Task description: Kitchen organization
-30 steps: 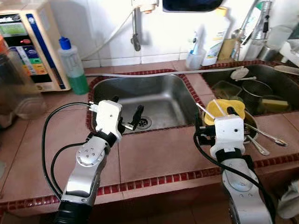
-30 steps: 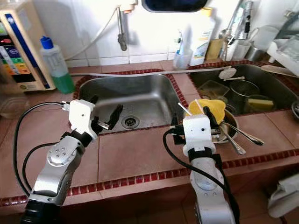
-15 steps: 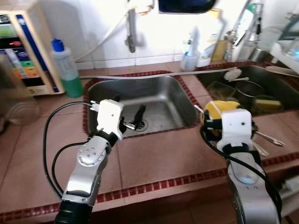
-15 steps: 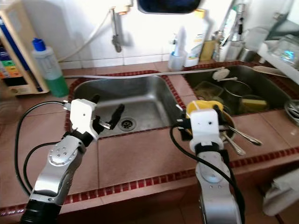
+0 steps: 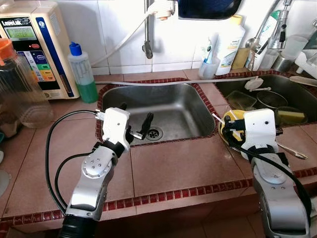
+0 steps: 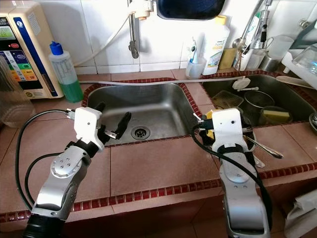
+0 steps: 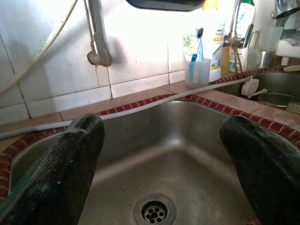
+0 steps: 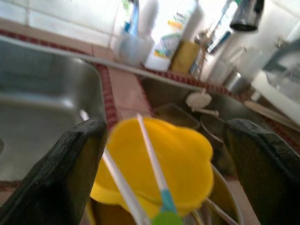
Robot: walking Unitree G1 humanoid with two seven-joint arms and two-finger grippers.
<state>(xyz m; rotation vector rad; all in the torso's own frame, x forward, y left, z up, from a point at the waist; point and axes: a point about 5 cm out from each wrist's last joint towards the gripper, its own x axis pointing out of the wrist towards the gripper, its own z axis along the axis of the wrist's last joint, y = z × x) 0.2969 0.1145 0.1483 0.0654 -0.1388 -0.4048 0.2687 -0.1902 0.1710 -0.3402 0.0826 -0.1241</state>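
Observation:
A yellow flower-shaped bowl [image 8: 183,159] rests in a metal pot [image 8: 228,193] on the tiled counter beside the right sink. Thin sticks [image 8: 152,159] lie across it. My right gripper [image 8: 159,164] is open, one finger on each side of the bowl and not touching it. In the eye views its white wrist block hides most of the bowl [image 5: 230,119]. My left gripper [image 5: 134,119] hangs open and empty over the front edge of the empty left sink [image 5: 173,101], above the drain [image 7: 154,212].
The right sink [image 5: 292,89] holds several dishes and a sponge. A spoon [image 5: 290,151] lies by the pot. A water purifier [image 5: 32,47], clear jar [image 5: 20,84] and green soap bottle [image 5: 81,74] stand at the back left. A hose [image 5: 173,79] runs behind the sinks.
The camera has shifted. My right gripper has moved forward over the yellow bowl, whose wrist block now covers more of it. The left gripper stays over the sink edge.

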